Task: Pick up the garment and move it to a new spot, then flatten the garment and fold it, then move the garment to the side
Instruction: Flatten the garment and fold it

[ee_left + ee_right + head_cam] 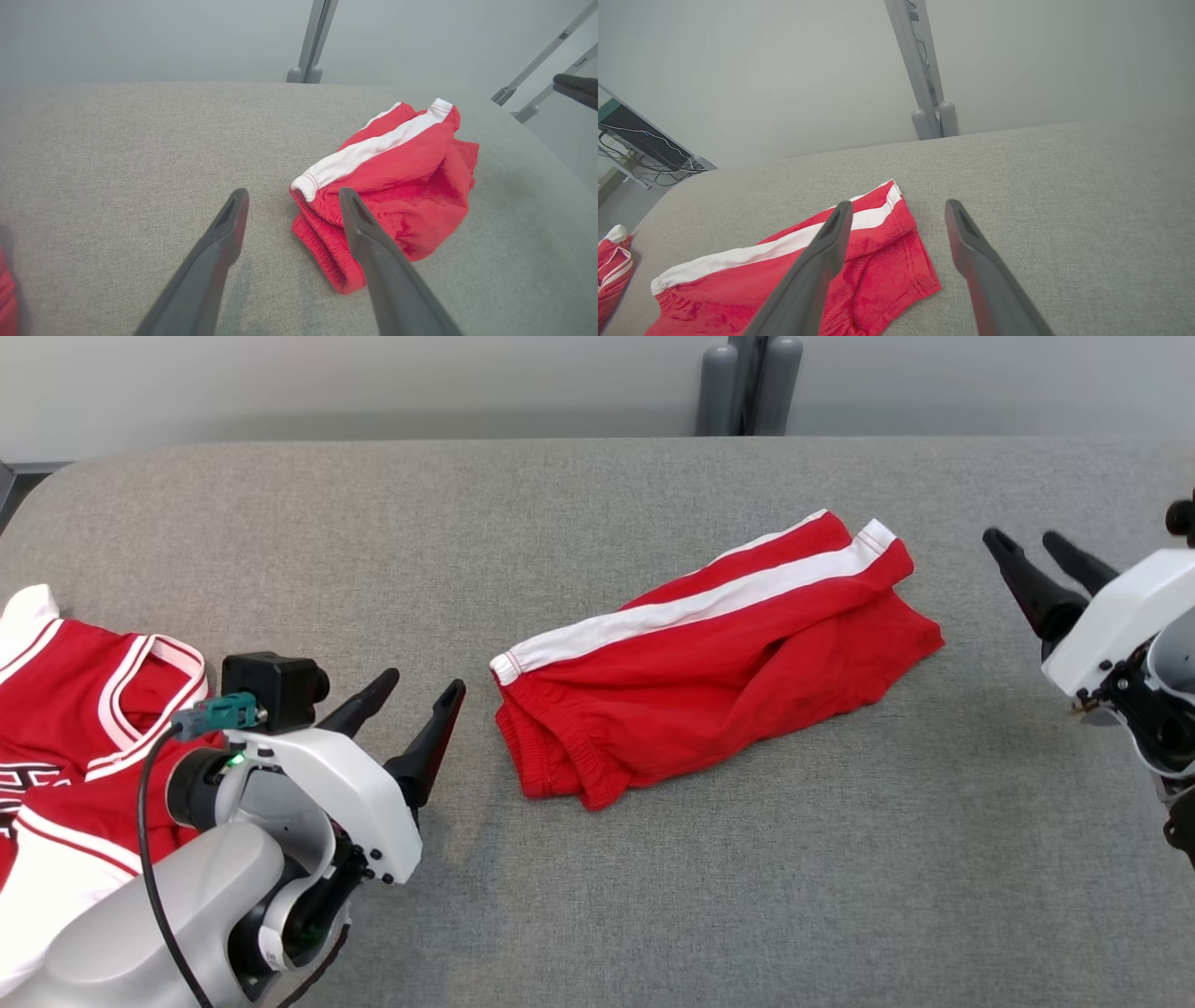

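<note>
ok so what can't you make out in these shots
- Red jersey: head view, cut by the left edge and partly covered by the left arm; its print is unreadable.
- Red shorts: folded over, so lower layers are hidden; in the right wrist view the bottom edge cuts them and a finger crosses them.
- Right hand: head view, its wrist cut by the right edge.

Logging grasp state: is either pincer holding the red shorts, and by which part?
Nothing is held. The left pincer and right pincer both stand open, clear of the red shorts lying on the table.
</note>
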You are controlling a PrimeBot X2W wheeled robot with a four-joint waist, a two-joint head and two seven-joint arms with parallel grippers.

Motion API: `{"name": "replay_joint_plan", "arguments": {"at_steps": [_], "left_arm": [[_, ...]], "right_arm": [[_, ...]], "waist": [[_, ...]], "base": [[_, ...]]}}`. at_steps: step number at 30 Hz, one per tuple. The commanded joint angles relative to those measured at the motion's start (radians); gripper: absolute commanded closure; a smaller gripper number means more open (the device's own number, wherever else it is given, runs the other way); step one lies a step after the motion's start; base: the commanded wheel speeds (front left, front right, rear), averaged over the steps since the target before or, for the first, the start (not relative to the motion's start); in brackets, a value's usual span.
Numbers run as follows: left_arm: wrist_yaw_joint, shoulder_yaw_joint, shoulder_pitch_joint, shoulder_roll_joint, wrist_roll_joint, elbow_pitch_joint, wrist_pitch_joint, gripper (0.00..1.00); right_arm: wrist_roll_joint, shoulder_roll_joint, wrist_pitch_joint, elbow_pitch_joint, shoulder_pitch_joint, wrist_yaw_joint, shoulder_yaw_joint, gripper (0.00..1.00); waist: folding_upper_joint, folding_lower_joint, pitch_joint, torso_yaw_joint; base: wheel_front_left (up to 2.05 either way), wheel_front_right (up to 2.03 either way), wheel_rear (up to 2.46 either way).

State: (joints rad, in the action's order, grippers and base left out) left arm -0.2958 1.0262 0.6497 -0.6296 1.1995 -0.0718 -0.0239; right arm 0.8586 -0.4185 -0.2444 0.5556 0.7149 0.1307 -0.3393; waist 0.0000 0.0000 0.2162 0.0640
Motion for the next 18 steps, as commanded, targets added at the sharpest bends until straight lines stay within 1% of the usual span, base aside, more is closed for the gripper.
{"name": "replay_joint_plan", "arguments": {"at_steps": [1,3,6,12,13,18], "left_arm": [[-0.004,-0.007,-0.018,0.003,0.009,0.001,-0.018,0.0],[-0.012,-0.007,-0.03,0.006,0.002,0.004,-0.033,0.0],[-0.036,-0.007,-0.032,0.013,-0.022,0.015,-0.062,0.0],[-0.08,-0.015,-0.053,0.028,-0.079,0.026,-0.154,0.0],[-0.08,-0.015,-0.053,0.028,-0.079,0.026,-0.154,0.0],[-0.077,-0.021,-0.077,0.054,-0.09,0.032,-0.197,0.0]], "right_arm": [[0.016,-0.004,-0.003,0.009,-0.019,0.0,-0.006,0.0],[0.031,-0.008,-0.013,0.029,-0.023,0.0,-0.006,0.0],[0.049,-0.016,-0.031,0.067,-0.006,0.001,-0.008,0.0],[0.067,-0.019,-0.045,0.164,0.048,0.0,-0.028,0.0],[0.067,-0.019,-0.045,0.164,0.048,0.0,-0.028,0.0],[0.091,-0.029,-0.074,0.271,0.097,0.0,-0.047,0.0]], "waist": [[0.0,0.0,-0.01,-0.004],[0.0,0.0,-0.012,0.004],[0.0,0.0,-0.013,0.025],[0.0,0.0,-0.012,0.088],[0.0,0.0,-0.012,0.088],[0.0,0.0,-0.012,0.144]], "base": [[0.0,0.0,0.0],[0.0,0.0,0.0],[0.0,0.0,0.0],[0.0,0.0,0.0],[0.0,0.0,0.0],[0.0,0.0,0.0]]}}
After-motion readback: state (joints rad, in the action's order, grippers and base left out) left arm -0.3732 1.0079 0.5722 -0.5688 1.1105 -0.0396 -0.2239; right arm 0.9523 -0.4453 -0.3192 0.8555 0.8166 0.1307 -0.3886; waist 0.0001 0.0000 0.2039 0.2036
